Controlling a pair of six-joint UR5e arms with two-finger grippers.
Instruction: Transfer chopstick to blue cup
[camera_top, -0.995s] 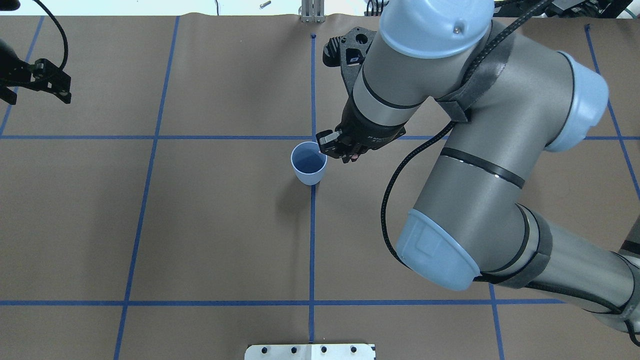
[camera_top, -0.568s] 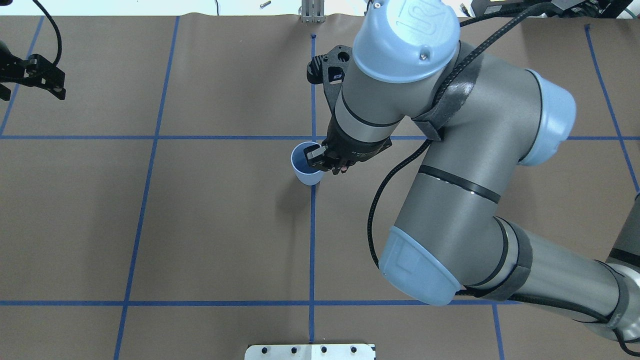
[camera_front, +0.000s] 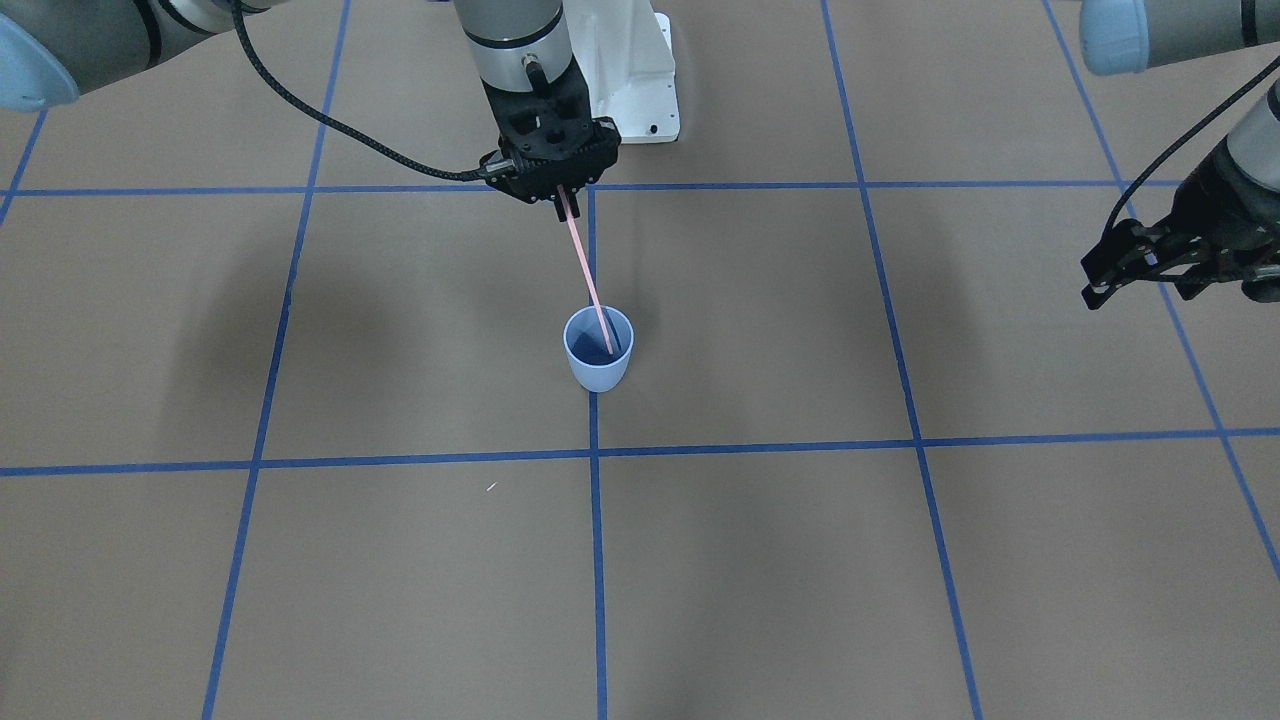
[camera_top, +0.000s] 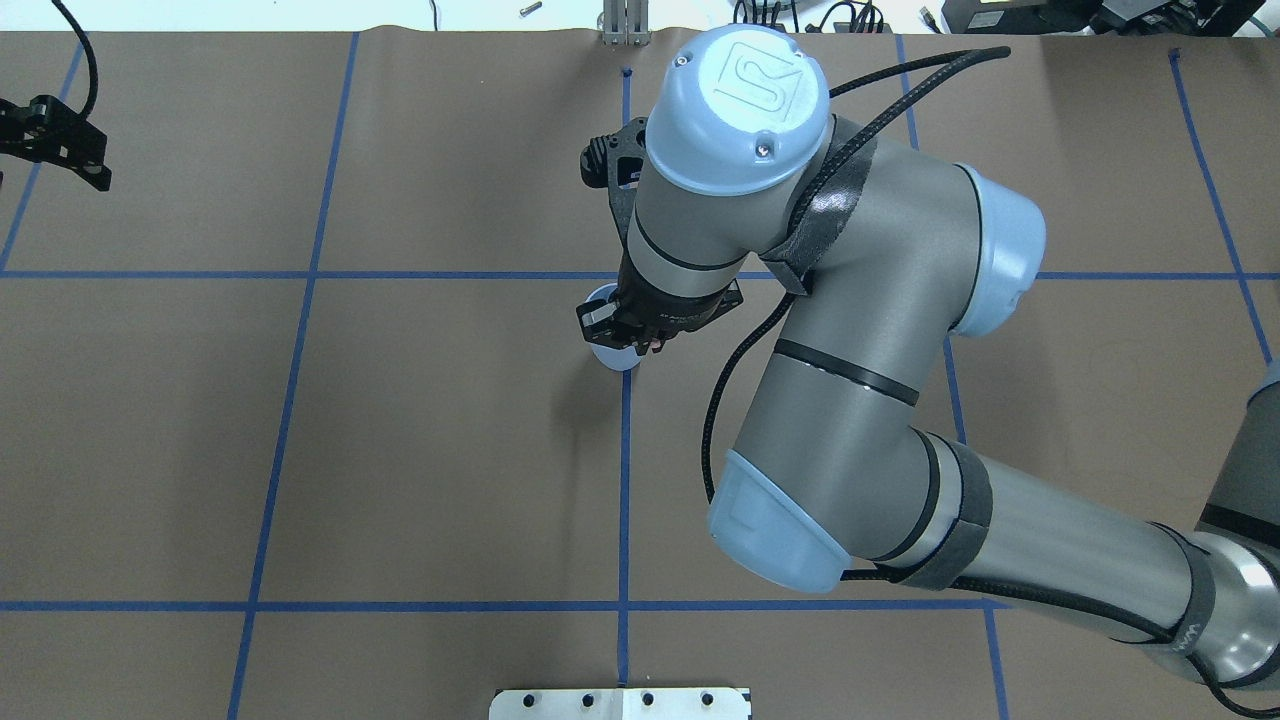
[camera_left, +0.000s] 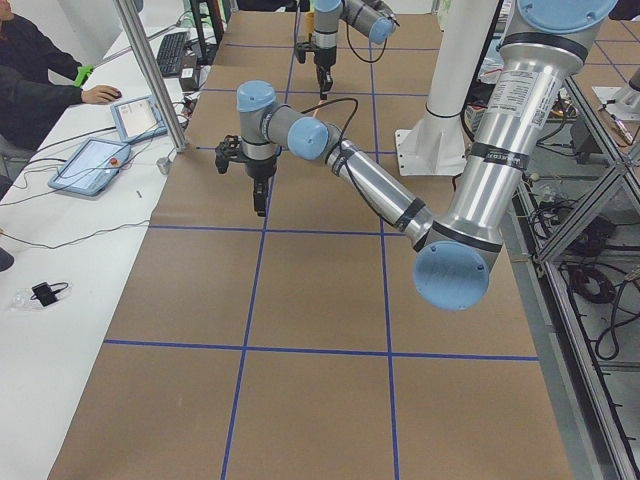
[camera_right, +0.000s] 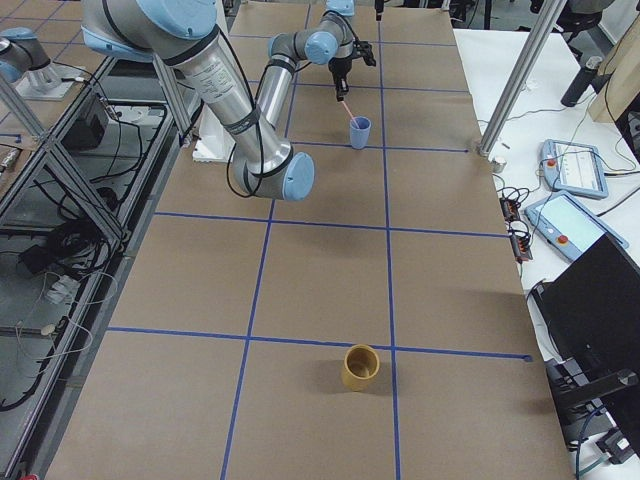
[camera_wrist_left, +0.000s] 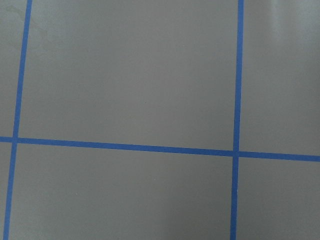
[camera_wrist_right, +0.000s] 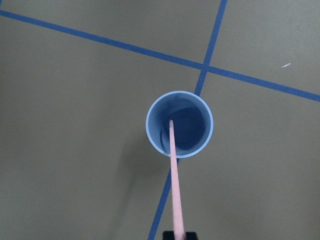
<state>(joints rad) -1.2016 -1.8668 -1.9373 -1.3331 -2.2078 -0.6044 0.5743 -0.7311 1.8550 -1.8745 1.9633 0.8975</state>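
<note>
The blue cup (camera_front: 598, 372) stands upright on the centre tape line, and also shows in the right wrist view (camera_wrist_right: 200, 142). My right gripper (camera_front: 561, 200) hangs well above it, shut on the top end of the pale pink chopstick (camera_front: 588, 275). The chopstick slants down and its lower tip is inside the cup's mouth (camera_wrist_right: 171, 125). In the overhead view the right wrist covers most of the cup (camera_top: 612, 360). My left gripper (camera_front: 1225, 290) hovers far off at the table's side, its fingers apart and holding nothing.
Brown paper with blue tape grid lines (camera_front: 590, 455) covers the table. A tan cup (camera_right: 361, 368) stands far down the table on my right. The white robot base plate (camera_front: 640, 90) is behind the cup. A person sits by tablets (camera_left: 95, 160) at the side bench.
My right gripper has moved left with the chopstick, from beside the cup's rim to over its mouth. The left arm has barely moved, still out near the table's left edge.
</note>
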